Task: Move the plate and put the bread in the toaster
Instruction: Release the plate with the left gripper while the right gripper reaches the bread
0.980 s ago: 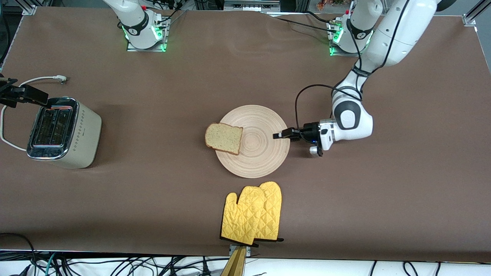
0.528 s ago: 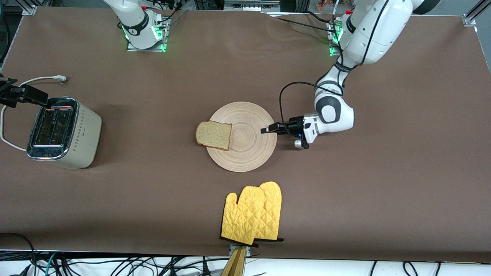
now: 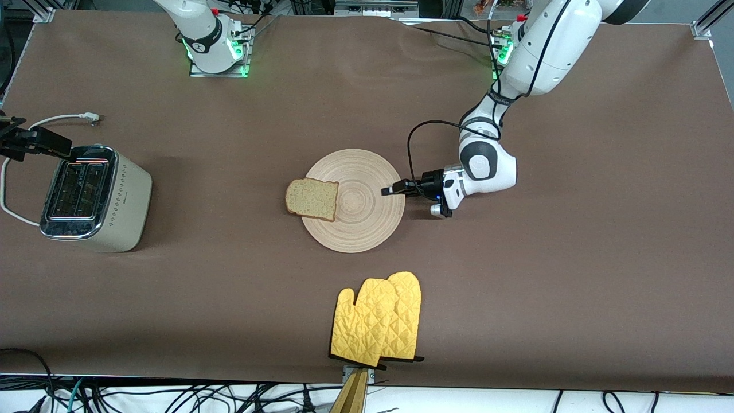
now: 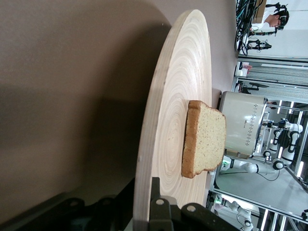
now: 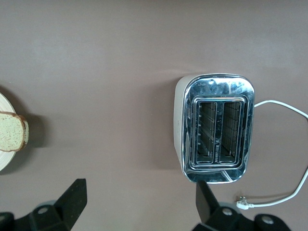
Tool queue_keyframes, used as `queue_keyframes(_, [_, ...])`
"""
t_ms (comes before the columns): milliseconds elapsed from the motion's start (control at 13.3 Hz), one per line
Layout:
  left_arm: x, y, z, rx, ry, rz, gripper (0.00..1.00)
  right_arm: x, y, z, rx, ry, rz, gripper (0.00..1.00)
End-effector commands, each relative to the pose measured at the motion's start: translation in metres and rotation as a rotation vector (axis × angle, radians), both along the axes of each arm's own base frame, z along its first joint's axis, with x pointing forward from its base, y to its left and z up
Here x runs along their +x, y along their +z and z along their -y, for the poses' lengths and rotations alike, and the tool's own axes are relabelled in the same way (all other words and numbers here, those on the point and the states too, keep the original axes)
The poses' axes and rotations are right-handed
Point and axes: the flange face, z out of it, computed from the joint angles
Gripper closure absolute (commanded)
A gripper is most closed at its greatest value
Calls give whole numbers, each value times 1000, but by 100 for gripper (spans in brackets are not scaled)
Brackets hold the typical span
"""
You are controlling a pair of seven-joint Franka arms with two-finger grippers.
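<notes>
Two arms are seen at the brown worktop (image 3: 573,258). The left gripper (image 3: 387,190) is low at the edge of the plate (image 3: 367,229), on the side toward the left arm's end of the worktop. Its jaws are pressed together on the plate's rim. The plate is round and made of pale wood, and it is found near the middle of the worktop. The bread (image 3: 312,199) is laid on the plate's edge toward the right arm's end, and part of it hangs past the rim. The toaster (image 3: 94,198) is stood at the right arm's end of the worktop, well apart from the plate, with its white cord (image 3: 57,120) beside it. The right gripper (image 3: 49,146) is held up over the toaster, and its jaws are spread wide with nothing between them. A pair of yellow oven mitts (image 3: 378,318) is laid nearer to the front camera than the plate.
</notes>
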Motion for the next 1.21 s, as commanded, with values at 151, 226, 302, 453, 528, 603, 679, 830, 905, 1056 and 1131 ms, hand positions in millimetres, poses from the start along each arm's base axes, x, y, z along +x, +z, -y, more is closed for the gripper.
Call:
queue_keyframes(151, [8, 2, -5, -3, 23, 41, 61, 1, 1, -3, 17, 2, -12, 0])
queue_keyframes(226, [8, 2, -5, -3, 24, 39, 37, 0, 1, -5, 19, 9, -17, 0])
queue_keyframes(302, [8, 3, -5, -3, 27, 36, 30, -1, 0, -7, 21, 18, -25, 0])
queue_keyframes(453, [14, 8, -16, 2, 44, 43, 30, -1, -2, -13, 22, 32, -34, 0])
queue_keyframes(528, [20, 16, -33, 17, 65, 55, 30, 1, -7, -17, 22, 38, -43, 0])
queue_keyframes(603, [21, 25, -52, 25, 90, 58, 25, 3, -13, -22, 26, 44, -57, 0])
queue_keyframes(679, [28, 35, -81, 41, 111, 73, 6, 3, -15, -29, 46, 43, -64, 0])
queue_keyframes(830, [46, 64, -144, 99, 105, 129, 0, 3, -36, -43, 181, 29, -95, 0])
queue_keyframes(905, [56, 85, -174, 135, 96, 146, 0, 7, -56, -50, 252, 12, -120, 0])
queue_keyframes(1056, [71, 125, -228, 251, 54, 126, 0, 13, -96, -60, 331, -94, -140, 0])
queue_keyframes(1131, [76, 147, -251, 324, 33, 116, 0, 14, -114, -71, 354, -153, -136, 0])
